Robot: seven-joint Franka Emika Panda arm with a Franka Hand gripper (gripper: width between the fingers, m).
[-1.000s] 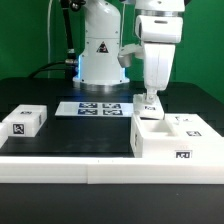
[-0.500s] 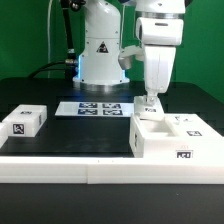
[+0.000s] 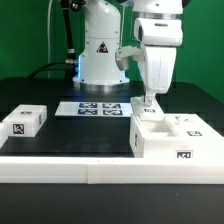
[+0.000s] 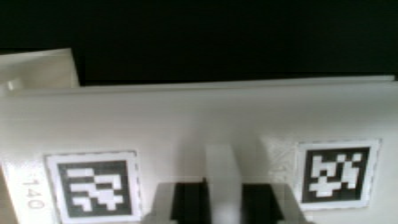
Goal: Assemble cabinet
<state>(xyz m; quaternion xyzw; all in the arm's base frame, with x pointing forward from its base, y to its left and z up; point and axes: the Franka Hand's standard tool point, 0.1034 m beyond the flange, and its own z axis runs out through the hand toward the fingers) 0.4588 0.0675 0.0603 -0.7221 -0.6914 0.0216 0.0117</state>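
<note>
- The fingers (image 4: 183, 208) hang low over the far corner of the cabinet (image 3: 176, 140), on its side toward the exterior view's left. In the wrist view a thin white wall runs up between them, but we cannot tell whether they press on it or merely straddle it.
- We judge the cabinet to be a light, rigid shell of smooth plastic. It looks stiff enough for a firm pinch but slick enough to slip, so a thin upright wall, taken squarely, seems the place to hold.
- It sits on the desk (image 3: 95, 135) at the exterior view's right, near the front. It is a white open-topped box with compartments and small black-and-white tags.
- A smaller tagged block (image 3: 25, 121) lies well apart at the exterior view's left, and the marker board (image 3: 100, 108) lies between them, farther back.
</note>
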